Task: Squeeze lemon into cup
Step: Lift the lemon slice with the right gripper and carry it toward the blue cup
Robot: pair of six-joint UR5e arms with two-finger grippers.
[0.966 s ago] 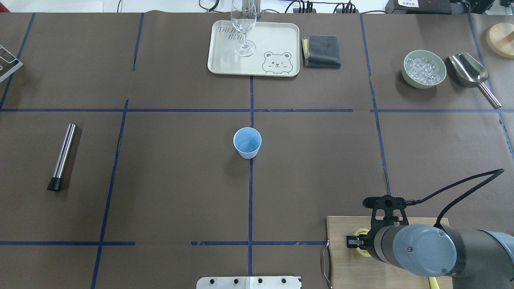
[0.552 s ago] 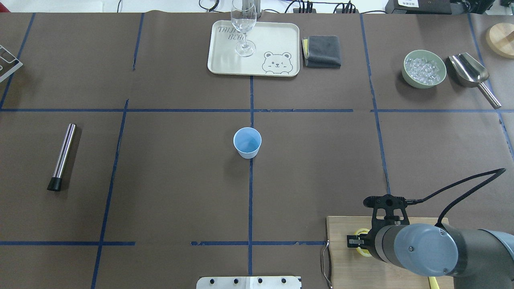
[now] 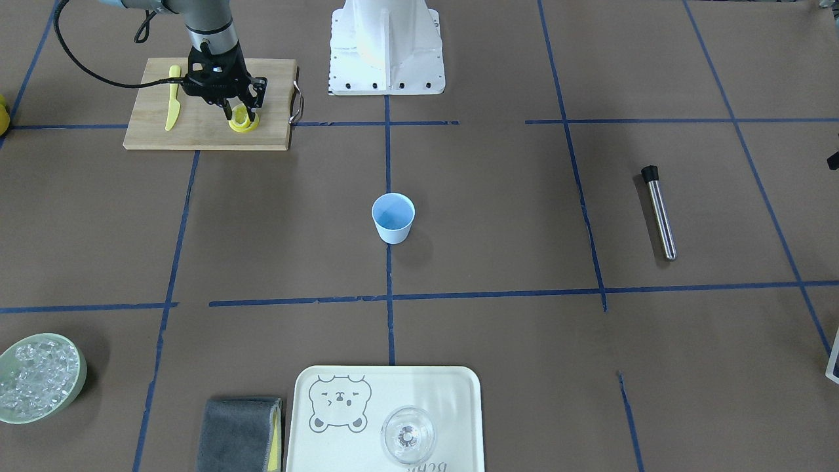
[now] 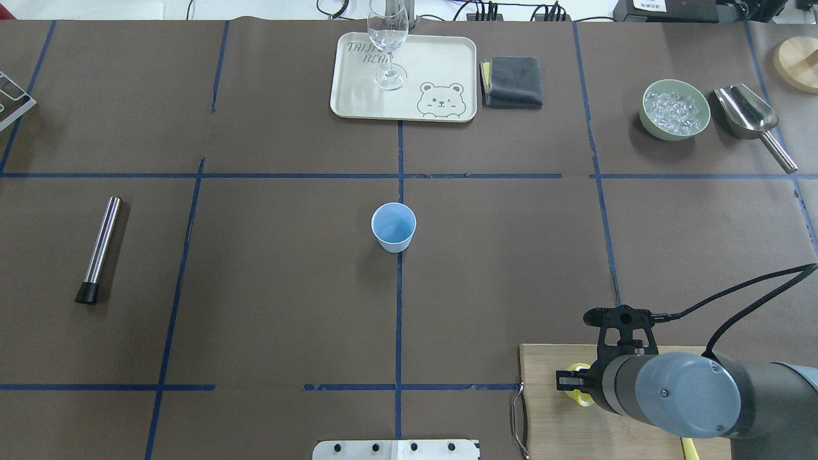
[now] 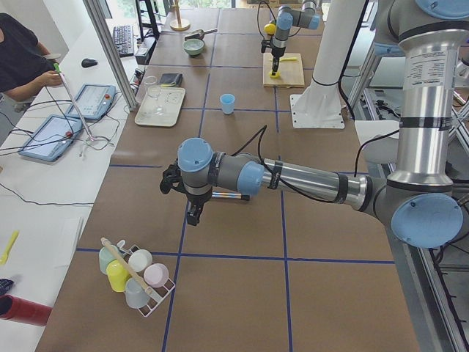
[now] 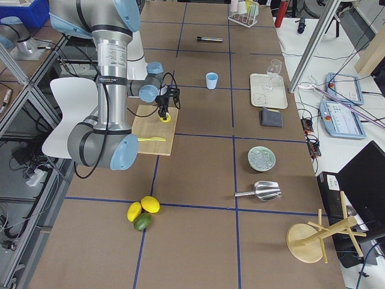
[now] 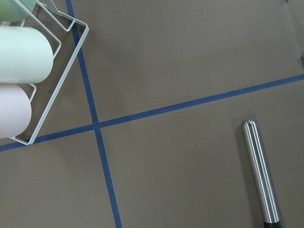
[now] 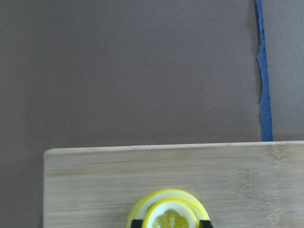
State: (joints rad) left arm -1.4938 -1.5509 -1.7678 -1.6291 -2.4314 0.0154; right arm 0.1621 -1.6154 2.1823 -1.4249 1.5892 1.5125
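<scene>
The light-blue cup [image 4: 393, 227] stands upright at the table's middle, also in the front view [image 3: 393, 217]. My right gripper [image 3: 240, 113] is over the wooden cutting board [image 3: 196, 134] at the near right. In the right wrist view its fingertips [image 8: 137, 223] press both sides of a lemon slice [image 8: 171, 216], which is just above more slices [image 3: 244, 124]. My left gripper [image 5: 192, 216] hangs over the table's left end, far from the cup. It shows only in the left side view, so I cannot tell whether it is open or shut.
A yellow toy knife [image 3: 172, 98] lies on the board. A steel rod [image 4: 99, 249] lies at the left, near a wire rack of cups [image 5: 135, 275]. At the back are a tray [image 4: 441, 64] with a clear glass [image 4: 388, 45], a grey cloth [image 4: 512, 81], an ice bowl [image 4: 676, 108] and a scoop [image 4: 748, 115].
My right wrist has shifted a little to the right in the overhead view, still over the lemon slices. The cup has not moved.
</scene>
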